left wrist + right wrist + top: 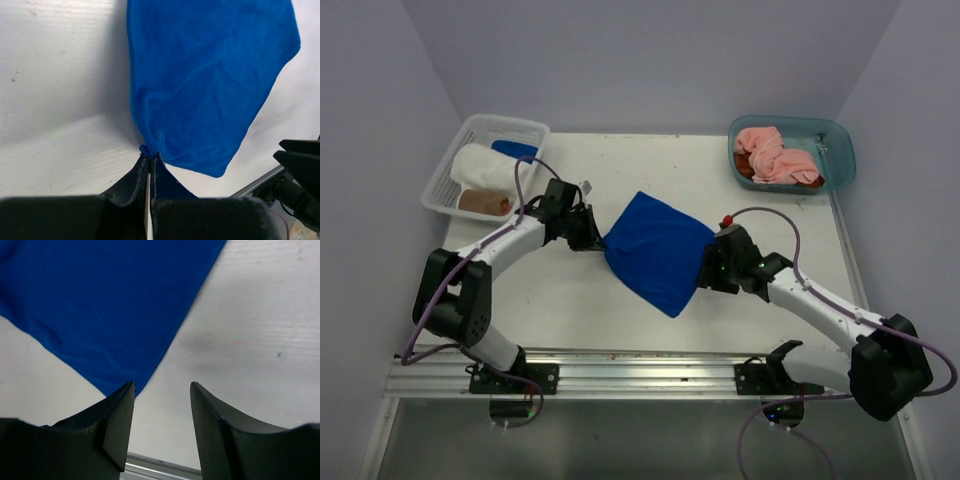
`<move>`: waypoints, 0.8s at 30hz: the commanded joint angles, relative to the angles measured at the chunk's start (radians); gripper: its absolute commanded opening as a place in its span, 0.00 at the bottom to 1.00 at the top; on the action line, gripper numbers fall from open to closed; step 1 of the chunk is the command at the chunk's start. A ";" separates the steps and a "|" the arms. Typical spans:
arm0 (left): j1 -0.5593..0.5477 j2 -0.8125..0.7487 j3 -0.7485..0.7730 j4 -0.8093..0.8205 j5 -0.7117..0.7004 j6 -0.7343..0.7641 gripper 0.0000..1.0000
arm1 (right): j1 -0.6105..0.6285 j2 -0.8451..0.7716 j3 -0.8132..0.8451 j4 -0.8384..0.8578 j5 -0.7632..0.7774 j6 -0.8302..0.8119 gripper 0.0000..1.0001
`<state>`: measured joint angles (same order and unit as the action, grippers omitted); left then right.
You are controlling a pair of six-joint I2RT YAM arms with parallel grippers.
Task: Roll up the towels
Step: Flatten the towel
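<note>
The left arm [505, 243] and right arm [815, 303] reach low over the desk [620, 165], where the blue towel [655, 250] lies spread. The left fingers [136, 182] pinch its left corner, hiding the tip; the right fingers [119, 427] stand apart beside its right corner.

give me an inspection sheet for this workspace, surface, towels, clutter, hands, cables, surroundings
surface: white table, bare around the cloth, a few faint specks
job's things: blue towel spread open mid-table, unrolled; white roll, brown roll and a blue cloth in the white mesh basket; pink towels heaped in the teal tub
clutter: nothing seen
hands: left hand shut on a corner of the blue towel; right hand open at the towel's other side, holding nothing
cables: purple cables loop along both arms, clear of the towel
surroundings: plain pale walls; metal rail at the near edge
</note>
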<state>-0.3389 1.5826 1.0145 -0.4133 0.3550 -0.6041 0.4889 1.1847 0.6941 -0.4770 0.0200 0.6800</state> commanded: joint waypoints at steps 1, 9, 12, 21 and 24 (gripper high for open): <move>0.001 -0.048 -0.040 0.016 -0.027 0.035 0.00 | 0.147 -0.056 -0.033 0.028 0.167 0.137 0.53; 0.001 -0.192 -0.259 -0.010 -0.083 0.012 0.00 | 0.382 0.068 -0.013 0.041 0.262 0.190 0.52; 0.000 -0.239 -0.310 -0.009 -0.073 -0.002 0.00 | 0.419 0.180 0.031 0.049 0.264 0.196 0.44; -0.003 -0.260 -0.363 0.004 -0.060 -0.028 0.00 | 0.444 0.317 0.079 0.006 0.333 0.234 0.14; -0.005 -0.262 -0.376 0.018 -0.047 -0.039 0.00 | 0.425 0.305 0.090 -0.043 0.396 0.224 0.05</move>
<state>-0.3408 1.3464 0.6537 -0.4328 0.2943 -0.6209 0.9314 1.4857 0.7582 -0.4526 0.3065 0.8833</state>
